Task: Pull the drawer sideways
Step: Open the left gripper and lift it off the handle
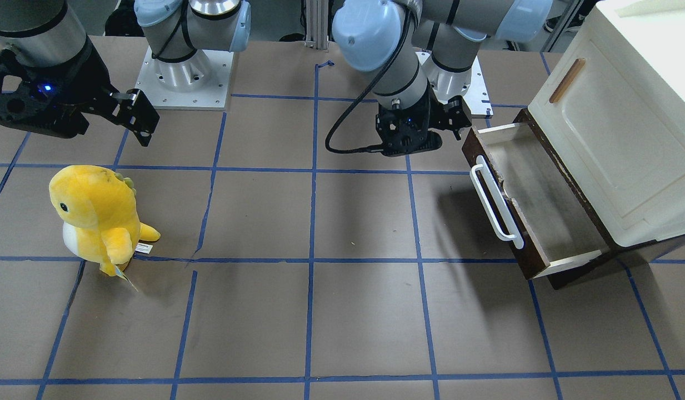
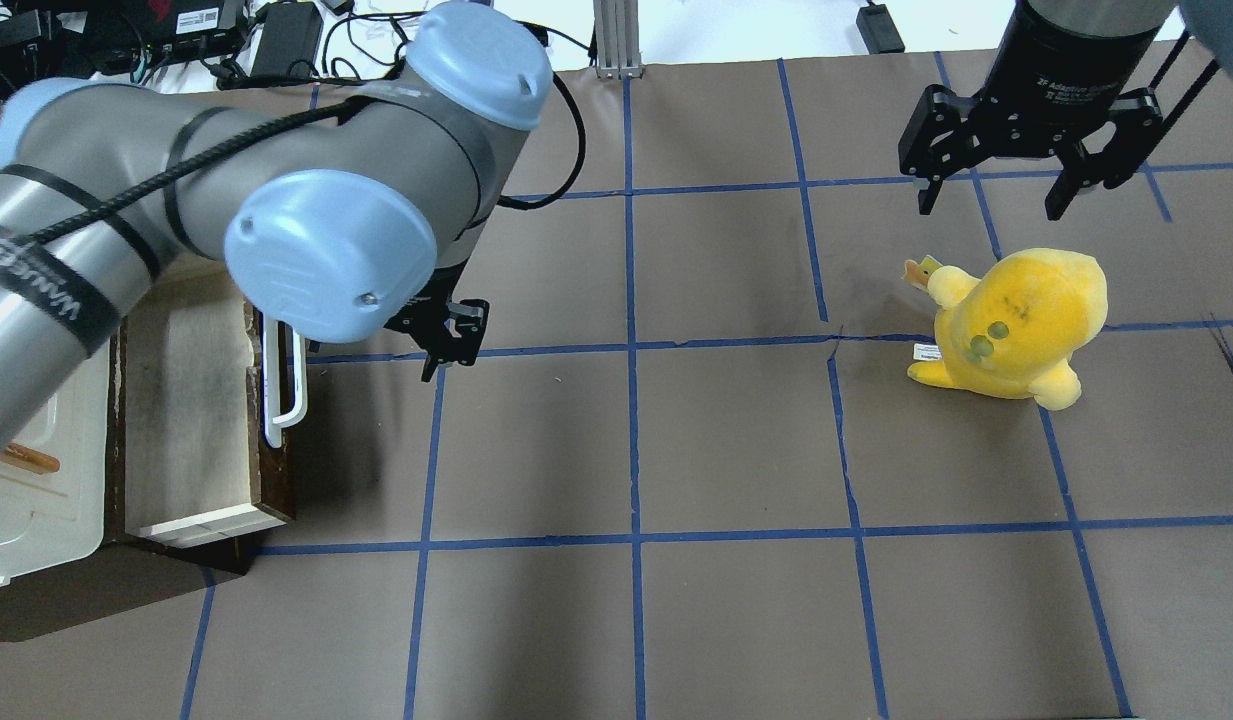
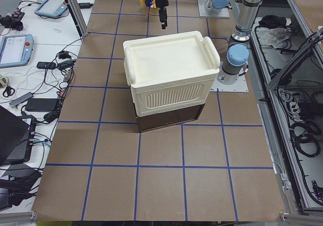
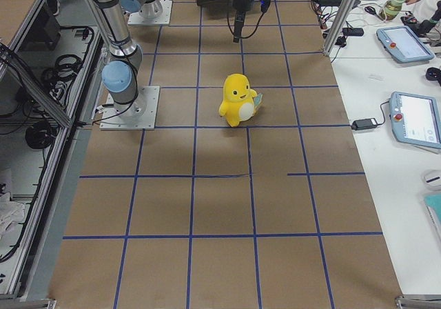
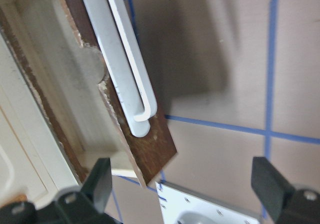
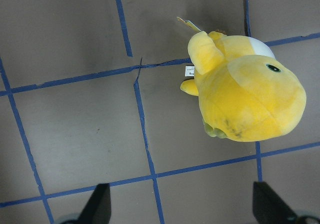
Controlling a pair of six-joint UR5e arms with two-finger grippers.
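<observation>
At the tabletop's (image 1: 348,311) left end: drawer (image 1: 536,194), pulled open. Left gripper (image 5: 182,171) beside its handle (image 5: 115,49), jaws wide, empty. Right gripper (image 2: 988,208) likewise wide, empty.

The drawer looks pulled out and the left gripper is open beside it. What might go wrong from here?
The left gripper sits off the handle, near the drawer corner; a grasp attempt may strike the chipped front instead. The drawer is already well out of the cabinet; more pulling might free it or drag the cabinet.
</observation>
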